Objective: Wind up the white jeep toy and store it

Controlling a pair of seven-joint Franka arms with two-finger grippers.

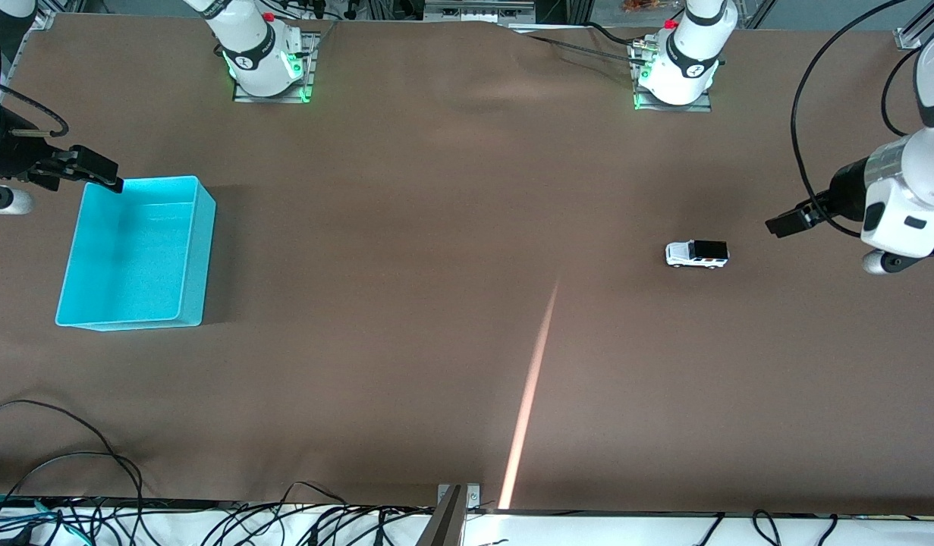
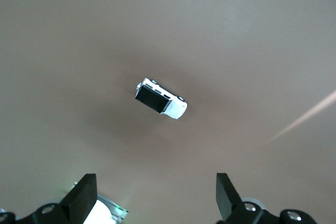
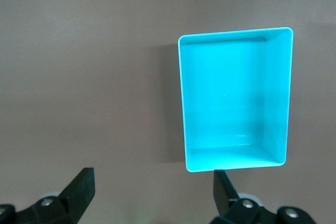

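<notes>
Left hand (image 2: pixel 155 198) open above white jeep toy (image 2: pixel 160 98)

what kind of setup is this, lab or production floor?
Likely a robotics lab bench: two arm bases bolted to a table under brown sheeting, loose cables along its edge, and only a white jeep toy and turquoise bin as props.

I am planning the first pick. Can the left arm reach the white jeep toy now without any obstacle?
Probably yes. The left gripper hangs open near the white jeep toy, which stands alone on the brown table.
</notes>
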